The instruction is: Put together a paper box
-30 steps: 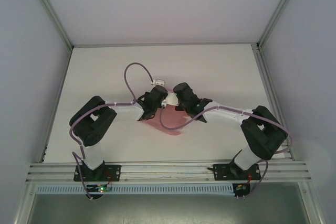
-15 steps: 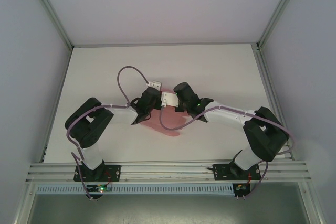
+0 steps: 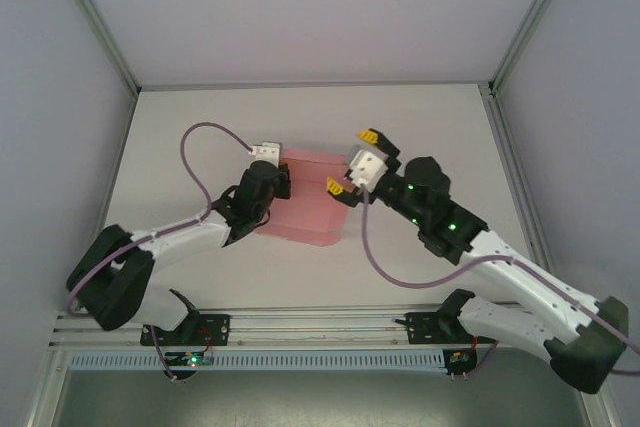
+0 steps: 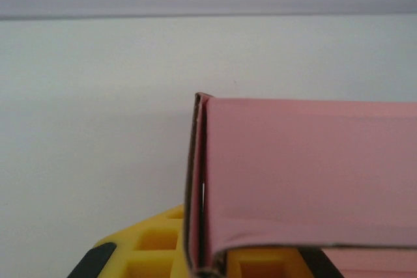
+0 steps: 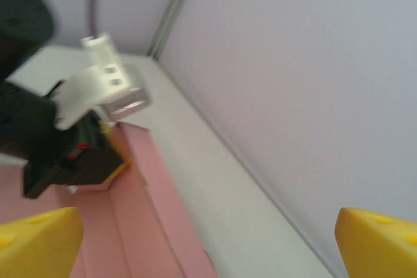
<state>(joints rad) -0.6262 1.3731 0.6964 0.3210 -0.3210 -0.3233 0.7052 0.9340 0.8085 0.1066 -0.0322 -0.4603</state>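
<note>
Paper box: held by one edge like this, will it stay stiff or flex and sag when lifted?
Likely light and floppy: the paper box is thin pink card, its doubled wall showing a slim edge. Pinched at one side by the left gripper, the far side would probably sag. A push would probably slide it on the smooth table.

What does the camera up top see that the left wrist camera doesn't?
The top view takes in both arms, the right gripper open by the right side of the paper box, and the white table around them. The left wrist view goes close: the box's raised wall has a doubled, folded edge sitting against a yellow finger. Both show the pink paper box held by the left gripper.
</note>
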